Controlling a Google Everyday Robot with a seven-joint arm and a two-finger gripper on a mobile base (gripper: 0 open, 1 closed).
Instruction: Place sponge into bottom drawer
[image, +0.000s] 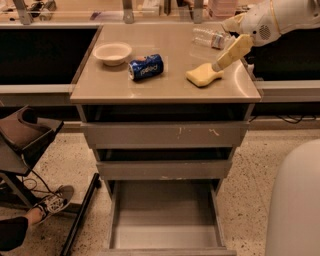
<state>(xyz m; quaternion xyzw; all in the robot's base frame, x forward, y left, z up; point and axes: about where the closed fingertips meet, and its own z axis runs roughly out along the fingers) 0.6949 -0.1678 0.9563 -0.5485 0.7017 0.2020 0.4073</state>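
The yellow sponge (203, 75) lies on the right side of the cabinet top (170, 87). My gripper (220, 64) reaches down from the white arm at the upper right. Its pale yellow tip is well above the sponge's right end. The bottom drawer (165, 235) is pulled open below the two closed drawers, and its grey floor is bare.
A white bowl (113, 52) and a blue Pepsi can (146, 67) on its side sit left of the sponge. A clear plastic bottle (210, 37) lies behind it. A person's shoe (52, 202) and a stand are at the lower left. A white rounded body (295, 205) fills the lower right.
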